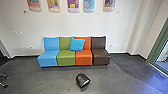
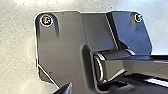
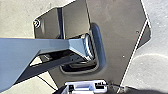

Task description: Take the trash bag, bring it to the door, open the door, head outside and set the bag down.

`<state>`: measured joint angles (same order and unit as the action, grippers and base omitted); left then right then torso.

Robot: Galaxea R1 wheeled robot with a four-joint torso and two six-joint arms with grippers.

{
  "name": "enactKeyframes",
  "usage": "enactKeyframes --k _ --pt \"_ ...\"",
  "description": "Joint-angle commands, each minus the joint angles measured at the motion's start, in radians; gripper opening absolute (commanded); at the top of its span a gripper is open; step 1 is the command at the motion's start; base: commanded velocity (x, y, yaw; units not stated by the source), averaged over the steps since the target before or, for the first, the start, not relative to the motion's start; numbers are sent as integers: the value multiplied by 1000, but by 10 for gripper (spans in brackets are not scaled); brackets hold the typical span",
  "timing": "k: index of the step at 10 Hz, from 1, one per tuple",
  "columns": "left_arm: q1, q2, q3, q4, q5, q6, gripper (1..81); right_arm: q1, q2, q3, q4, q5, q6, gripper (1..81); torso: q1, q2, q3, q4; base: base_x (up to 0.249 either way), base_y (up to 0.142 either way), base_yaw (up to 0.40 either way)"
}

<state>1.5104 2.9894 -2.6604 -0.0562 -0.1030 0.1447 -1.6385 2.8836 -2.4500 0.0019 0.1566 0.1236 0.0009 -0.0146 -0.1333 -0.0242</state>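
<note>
"Sitting lower centre, head view: trash bag [image 1: 82,80], on the floor [image 1: 50,81], near the couch [image 1: 66,57]!"

"Left wrist view?"

"Left gripper, spread or pressed together, can't tell!"

"Right wrist view?"

"Right gripper, can't tell either!"

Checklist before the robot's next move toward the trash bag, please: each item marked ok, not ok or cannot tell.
1. Trash bag in the head view: ok, on the floor.
2. Bag lifted: not ok, it lies on the floor.
3. Bag apart from the sofa: ok, floor shows between them.
4. Bag apart from the metal chair legs: ok, they are well to its left.
5. Bag tied shut: cannot tell.
6. Green frame at right being the door: cannot tell.
</note>
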Motion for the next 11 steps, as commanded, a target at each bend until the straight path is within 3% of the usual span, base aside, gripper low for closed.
enactKeyframes --k 1,11 --pt "-34 -6 7 -7 58 1 811 24 -67 124 6 -61 4 811 0 0 0 0 141 0 0" --pt "-29 -29 0 -8 62 -4 811 35 -116 97 9 -49 4 811 0 0 0 0 137 0 0"
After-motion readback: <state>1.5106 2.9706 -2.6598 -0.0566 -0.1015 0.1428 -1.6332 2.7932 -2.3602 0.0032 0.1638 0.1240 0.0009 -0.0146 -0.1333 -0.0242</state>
